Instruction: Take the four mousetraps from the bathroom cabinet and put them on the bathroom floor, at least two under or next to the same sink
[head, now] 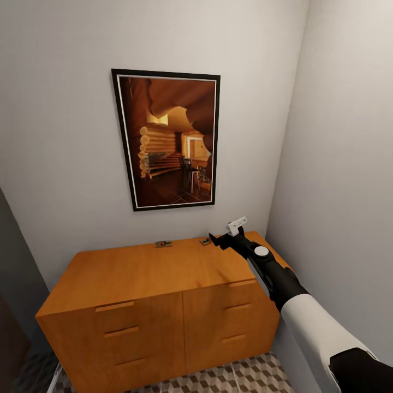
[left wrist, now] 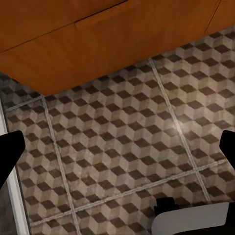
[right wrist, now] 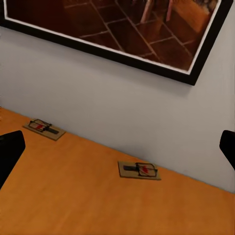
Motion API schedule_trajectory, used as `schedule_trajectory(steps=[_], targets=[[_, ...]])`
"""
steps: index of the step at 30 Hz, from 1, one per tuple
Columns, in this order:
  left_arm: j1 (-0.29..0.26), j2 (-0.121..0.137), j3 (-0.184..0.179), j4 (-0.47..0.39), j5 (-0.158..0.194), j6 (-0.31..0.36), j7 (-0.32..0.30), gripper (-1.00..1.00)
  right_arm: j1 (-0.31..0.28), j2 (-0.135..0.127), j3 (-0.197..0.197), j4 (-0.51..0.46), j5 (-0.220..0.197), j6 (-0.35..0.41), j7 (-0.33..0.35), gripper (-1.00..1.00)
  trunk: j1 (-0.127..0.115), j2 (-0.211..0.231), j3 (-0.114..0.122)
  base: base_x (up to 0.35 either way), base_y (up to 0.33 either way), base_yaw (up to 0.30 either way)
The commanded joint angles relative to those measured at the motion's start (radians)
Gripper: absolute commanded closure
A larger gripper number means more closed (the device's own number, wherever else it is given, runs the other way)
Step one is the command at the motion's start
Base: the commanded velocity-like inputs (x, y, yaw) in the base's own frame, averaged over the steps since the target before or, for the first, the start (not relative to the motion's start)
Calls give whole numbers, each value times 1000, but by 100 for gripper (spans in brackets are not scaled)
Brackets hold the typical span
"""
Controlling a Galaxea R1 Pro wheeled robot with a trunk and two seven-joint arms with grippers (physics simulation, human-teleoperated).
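Two mousetraps lie flat at the back of the cabinet (head: 136,273) top, close to the wall: one (head: 162,244) left of the other (head: 205,241). My right gripper (head: 217,240) hovers open just right of the nearer trap, over the cabinet's back right part. In the right wrist view the same traps (right wrist: 139,170) (right wrist: 44,128) sit ahead of the open gripper (right wrist: 117,152), with nothing between its fingers (right wrist: 10,154). My left gripper (left wrist: 117,147) hangs open and empty over the bathroom floor (left wrist: 122,132), in front of a cabinet drawer front (left wrist: 73,44).
A framed picture (head: 168,139) hangs on the wall above the cabinet. A side wall (head: 344,164) runs close along the cabinet's right end. A dark edge (head: 13,305) borders the cabinet's left. A white robot part (left wrist: 196,220) sits low over the tiles.
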Motion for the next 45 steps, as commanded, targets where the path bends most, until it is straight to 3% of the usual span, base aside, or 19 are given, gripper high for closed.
schedule_trajectory(steps=[1,20,32,45], targets=[[-1,-1,-9,3,9,-5,-3,-100,0,0,-1,-1,6,4,3,-100,0,-1,0,2,0,0],[-1,-7,-8,3,9,-4,-3,-100,0,6,4,1,5,2,12,-100,0,-1,0,0,0,0],[-1,-8,-8,3,9,-4,-3,-100,0,4,3,1,5,2,149,-100,0,-1,0,0,0,0],[-1,-8,-8,3,9,-4,-3,-100,1,3,2,24,6,2,175,-100,0,-1,0,0,0,0]])
